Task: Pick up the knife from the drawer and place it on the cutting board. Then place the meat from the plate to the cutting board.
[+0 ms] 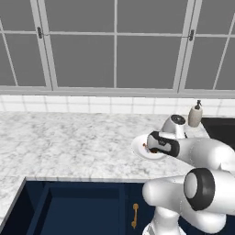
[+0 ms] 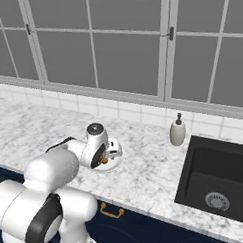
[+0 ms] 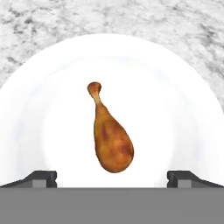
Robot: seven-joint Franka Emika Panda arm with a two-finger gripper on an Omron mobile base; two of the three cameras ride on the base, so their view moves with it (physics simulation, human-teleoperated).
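The meat [image 3: 111, 140], an orange-brown drumstick, lies in the middle of the round white plate [image 3: 175, 109], with its bone end pointing away from me. My gripper [image 3: 113, 178] hangs open directly above it, one fingertip on each side of the thick end and not touching. In the base views my hand [image 1: 158, 143] hovers over the plate [image 1: 139, 149] on the marble counter. The navy drawer [image 1: 69, 206] stands open below the counter's front edge, and its visible part is bare. The knife and the cutting board are out of view.
A soap dispenser [image 2: 177, 130] stands by the tiled back wall, next to a black sink [image 2: 216, 184] at the right. A gold handle [image 1: 135, 215] sits on the navy cabinet front. Bare marble counter [image 1: 69, 142] stretches to the left of the plate.
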